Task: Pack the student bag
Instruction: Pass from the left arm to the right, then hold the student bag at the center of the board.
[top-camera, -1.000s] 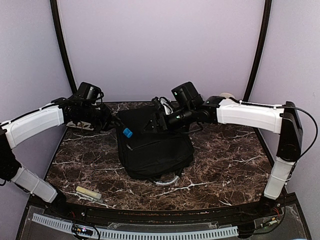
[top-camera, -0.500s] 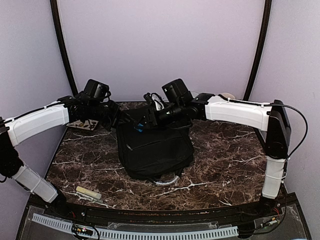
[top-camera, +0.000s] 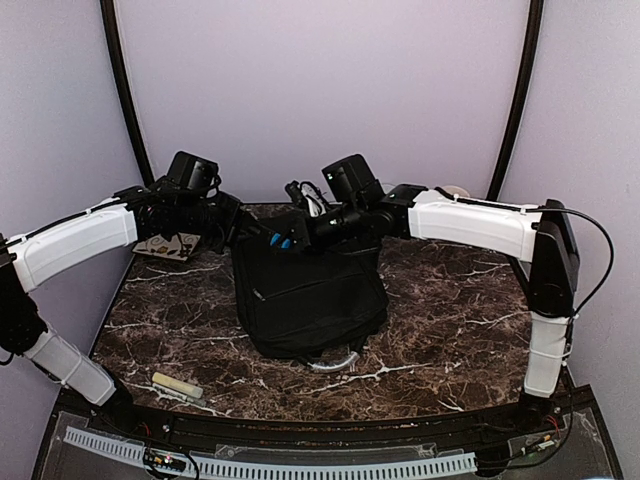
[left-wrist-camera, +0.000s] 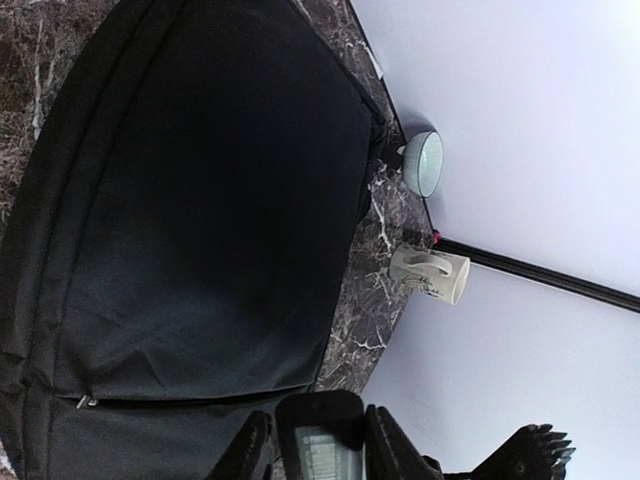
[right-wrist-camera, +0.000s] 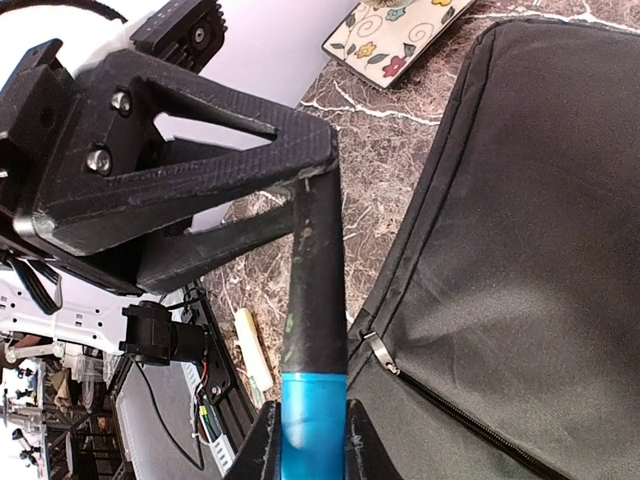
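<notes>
Item: student bag (top-camera: 310, 300), black soft fabric, lying flat at the middle of the dark marble table (top-camera: 450, 310), grey curved handle (top-camera: 335, 362) toward the near edge, one zip pull (right-wrist-camera: 380, 352) visible along its left side. Left gripper (top-camera: 245, 232): raised over the bag's far-left corner, jaws narrowed onto the black end of a slim stick, apparently a marker (right-wrist-camera: 312, 300), black in body with a blue end. Right gripper (right-wrist-camera: 313, 450): meets it from the other side, its two fingers lying against the blue end on either side, so both grippers seem to grip the same marker. Also on the table: a floral patterned tile (right-wrist-camera: 393, 35) at the far left beside the bag; a pale bowl (left-wrist-camera: 423, 163) and a white mug (left-wrist-camera: 432, 275) near the far right corner; a cream stick (top-camera: 177, 384) at the near left edge, well apart from the bag.
</notes>
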